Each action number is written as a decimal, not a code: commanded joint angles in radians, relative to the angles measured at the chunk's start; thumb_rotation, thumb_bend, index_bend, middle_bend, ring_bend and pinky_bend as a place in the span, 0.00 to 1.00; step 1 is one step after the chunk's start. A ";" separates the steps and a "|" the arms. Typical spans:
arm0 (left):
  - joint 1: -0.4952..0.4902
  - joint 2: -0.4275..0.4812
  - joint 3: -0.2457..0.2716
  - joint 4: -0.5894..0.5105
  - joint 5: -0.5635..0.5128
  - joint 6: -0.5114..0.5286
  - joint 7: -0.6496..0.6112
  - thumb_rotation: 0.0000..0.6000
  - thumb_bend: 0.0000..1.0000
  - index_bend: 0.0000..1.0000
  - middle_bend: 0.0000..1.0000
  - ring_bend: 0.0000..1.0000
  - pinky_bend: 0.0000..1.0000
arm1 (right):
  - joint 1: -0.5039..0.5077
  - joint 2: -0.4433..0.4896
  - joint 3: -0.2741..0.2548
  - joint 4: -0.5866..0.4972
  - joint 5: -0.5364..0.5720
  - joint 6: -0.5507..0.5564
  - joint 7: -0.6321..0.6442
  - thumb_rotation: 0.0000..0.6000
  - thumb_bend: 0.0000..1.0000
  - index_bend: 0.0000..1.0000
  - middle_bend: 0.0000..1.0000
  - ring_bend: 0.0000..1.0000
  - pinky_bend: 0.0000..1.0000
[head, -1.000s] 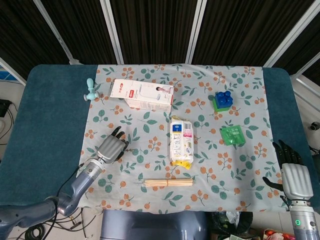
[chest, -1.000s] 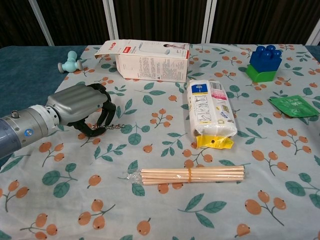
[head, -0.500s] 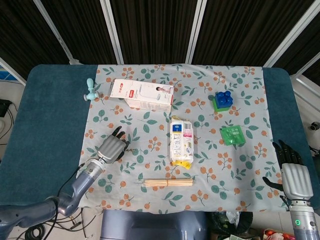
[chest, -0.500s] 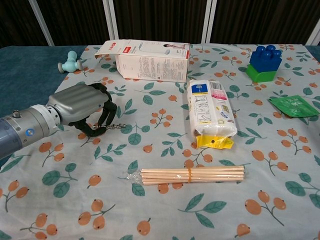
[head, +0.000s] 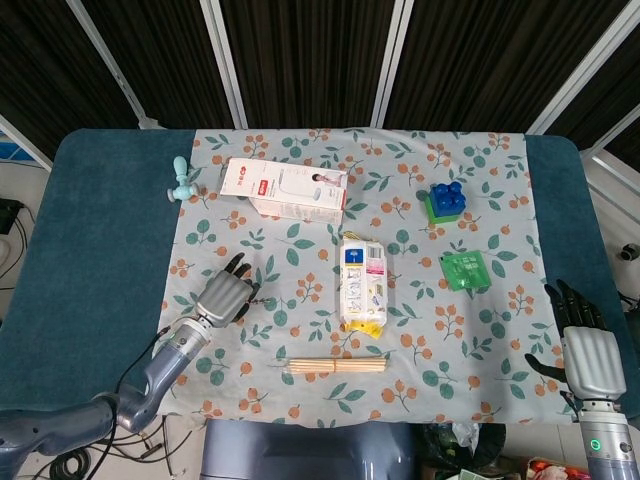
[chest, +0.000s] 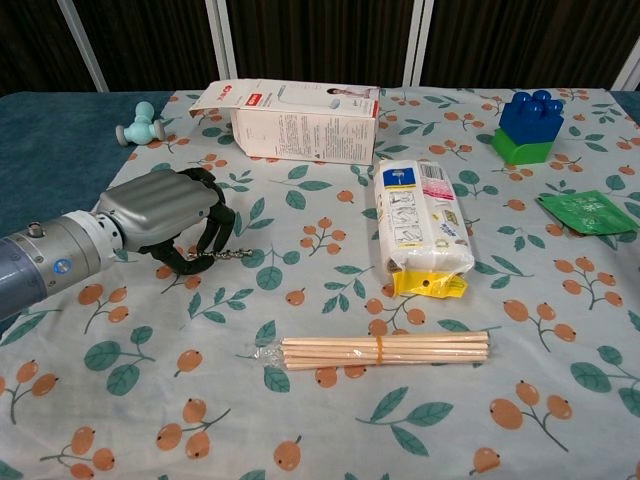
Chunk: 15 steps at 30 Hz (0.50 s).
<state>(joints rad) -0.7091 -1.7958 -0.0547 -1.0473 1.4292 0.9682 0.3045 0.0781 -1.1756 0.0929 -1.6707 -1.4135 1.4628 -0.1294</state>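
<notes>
My left hand (head: 222, 298) (chest: 165, 205) lies low over the flowered cloth (chest: 330, 420) at the left, its fingers curled around a thin twisted metal piece (chest: 238, 255). The tip sticks out to the right, just over the cloth. A bundle of wooden sticks (chest: 385, 349) lies in front of it to the right. My right hand (head: 590, 355) shows only in the head view, off the table's near right corner, fingers spread and holding nothing.
A white carton (chest: 300, 120) lies at the back, with a pale blue toy (chest: 137, 124) on its left. A white packet (chest: 420, 225) lies mid-table. A blue and green block (chest: 528, 125) and a green sachet (chest: 590, 212) lie at the right.
My left hand has not moved, and the metal tip is where it was. The right hand has not moved.
</notes>
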 joint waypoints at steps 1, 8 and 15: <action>0.000 0.000 0.002 0.000 0.000 -0.002 0.003 1.00 0.40 0.54 0.58 0.18 0.09 | 0.000 0.001 0.000 0.000 0.000 0.000 0.000 1.00 0.00 0.01 0.00 0.10 0.14; -0.003 0.003 -0.002 -0.006 0.006 0.006 0.002 1.00 0.40 0.54 0.58 0.18 0.09 | 0.000 0.001 0.001 -0.001 0.005 -0.001 -0.003 1.00 0.00 0.01 0.01 0.10 0.14; -0.019 0.038 -0.040 -0.074 0.002 0.032 0.032 1.00 0.40 0.54 0.58 0.18 0.09 | 0.000 0.002 0.002 -0.005 0.009 -0.005 -0.002 1.00 0.00 0.01 0.01 0.10 0.14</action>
<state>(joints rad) -0.7214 -1.7679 -0.0821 -1.1056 1.4350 0.9943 0.3284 0.0785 -1.1733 0.0944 -1.6754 -1.4043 1.4579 -0.1313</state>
